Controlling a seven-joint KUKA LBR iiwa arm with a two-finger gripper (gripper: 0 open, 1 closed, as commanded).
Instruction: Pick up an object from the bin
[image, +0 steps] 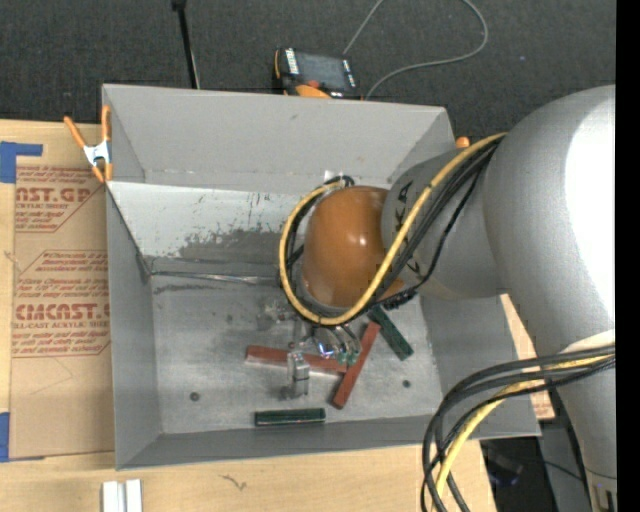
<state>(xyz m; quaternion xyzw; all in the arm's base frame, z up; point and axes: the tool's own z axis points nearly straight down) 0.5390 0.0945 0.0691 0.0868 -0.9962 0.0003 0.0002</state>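
My gripper (298, 366) reaches down below the arm's orange dome, in the bin's front middle. Its metal tip is right over a flat red-brown stick (270, 357) lying crosswise on the floor; whether it touches the stick I cannot tell. A second red-brown stick (356, 368) lies slanted just to the right. Between the two sits a small green and blue piece (336, 350), partly hidden under the arm.
A dark green bar (290, 417) lies along the bin's front wall. Another dark green bar (392, 335) lies slanted at the right, by the arm. The arm and its yellow-black cables cover the bin's right back part.
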